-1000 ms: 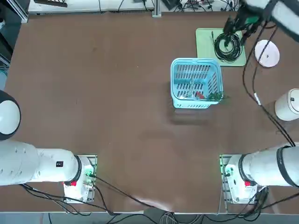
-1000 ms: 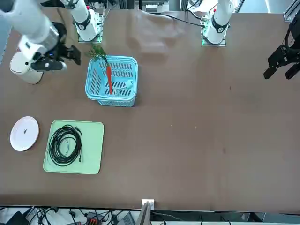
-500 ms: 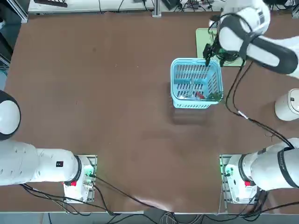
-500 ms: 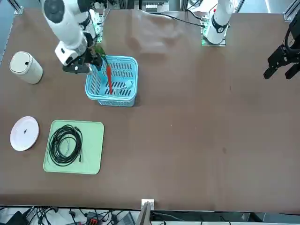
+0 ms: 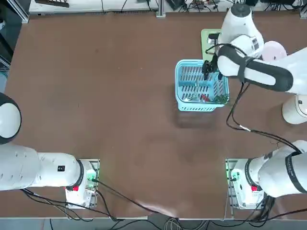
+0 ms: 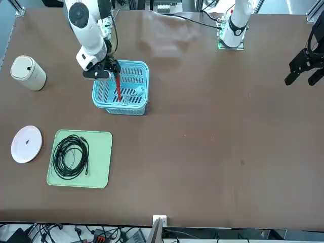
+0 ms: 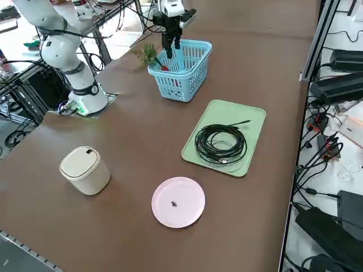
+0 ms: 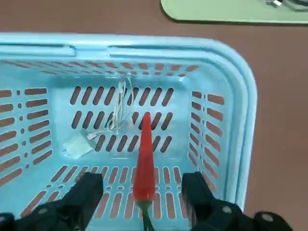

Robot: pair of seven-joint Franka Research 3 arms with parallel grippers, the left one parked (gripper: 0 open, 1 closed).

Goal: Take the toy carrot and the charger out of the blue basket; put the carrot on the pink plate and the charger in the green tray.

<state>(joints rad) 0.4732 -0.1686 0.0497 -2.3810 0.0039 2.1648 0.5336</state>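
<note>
From overhead, the black two-fingered pincer of the right arm (image 5: 211,70) hangs over the light blue slatted plastic basket (image 5: 201,86). In the front view, the round pale pink plate (image 6: 26,144) and the flat pale green tray (image 6: 80,159), bearing a coiled black cable (image 6: 71,157), lie well apart from the pincer. From the right side, a lidded white canister (image 7: 85,170) also stands well apart from it. In the wrist view, the pincer's fingers are apart, with the slim red-orange toy carrot with green leaves (image 8: 145,166) between them, ungripped, in the basket; the small whitish blocky charger with a thin white cord (image 8: 77,145) lies in the basket too, beyond the fingertips.

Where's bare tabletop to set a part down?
Widest: the table beside the blue basket and green tray, away from the pink plate. Crowded: over the basket, the right gripper hovering open around the toy carrot.
</note>
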